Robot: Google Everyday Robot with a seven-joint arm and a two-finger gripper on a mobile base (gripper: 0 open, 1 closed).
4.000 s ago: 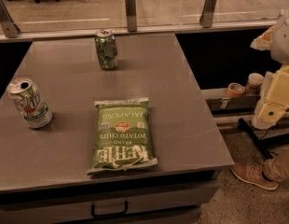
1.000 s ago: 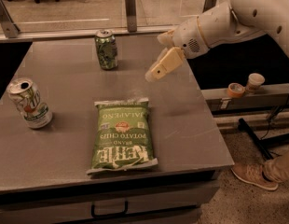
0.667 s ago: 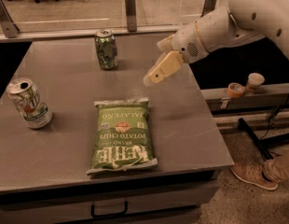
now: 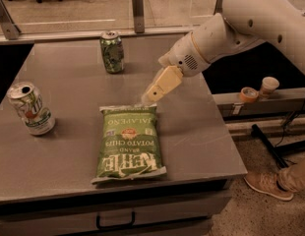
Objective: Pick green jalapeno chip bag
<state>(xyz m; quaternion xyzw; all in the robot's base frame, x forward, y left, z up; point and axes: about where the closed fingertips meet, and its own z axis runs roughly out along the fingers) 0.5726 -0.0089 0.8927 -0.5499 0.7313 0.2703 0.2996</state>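
The green jalapeno chip bag (image 4: pixel 129 142) lies flat on the grey table (image 4: pixel 69 87), near the front edge, its white "KETTLE" lettering upside down toward me. My gripper (image 4: pixel 153 93) hangs from the white arm that reaches in from the upper right. Its tan tip is just above the bag's far right corner. It holds nothing.
A green patterned soda can (image 4: pixel 112 51) stands at the back of the table. A white-and-green 7UP can (image 4: pixel 30 107) stands at the left. A shelf at the right holds a tape roll (image 4: pixel 249 94) and a cup (image 4: pixel 268 86). A person's shoe (image 4: pixel 268 185) is on the floor at right.
The arm has swung in from the far right over the table. The gripper has moved down and left toward the bag's far right corner. The bag and cans have not moved.
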